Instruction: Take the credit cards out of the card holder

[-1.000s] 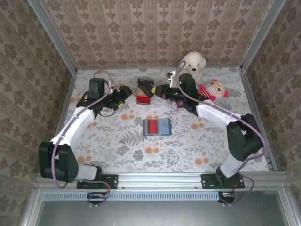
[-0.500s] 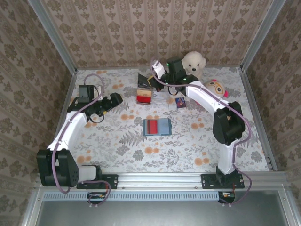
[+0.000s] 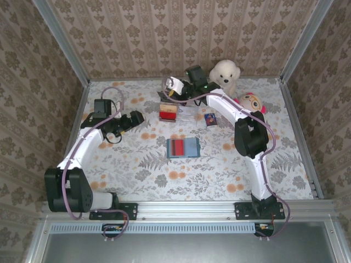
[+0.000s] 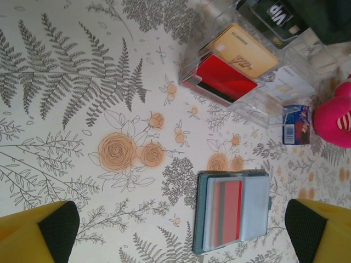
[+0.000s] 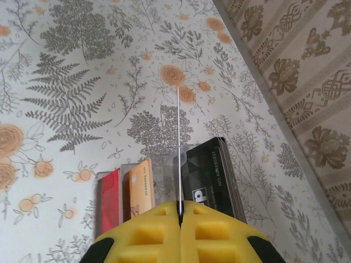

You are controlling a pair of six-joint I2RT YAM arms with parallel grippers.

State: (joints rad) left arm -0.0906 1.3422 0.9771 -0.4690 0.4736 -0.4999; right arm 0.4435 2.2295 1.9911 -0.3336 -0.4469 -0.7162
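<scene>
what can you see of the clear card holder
The holder is a clear plastic rack with stepped slots, standing on the floral table toward the back wall. A red card, a tan card and a dark card sit tilted in its slots. The right hand hangs close by, shut on a thin card seen edge-on.

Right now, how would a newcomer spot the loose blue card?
From the white teddy bear at the back wall, come down to the pink doll. The small blue card lies flat just left of it, unlike the cards standing in the clear holder.
</scene>
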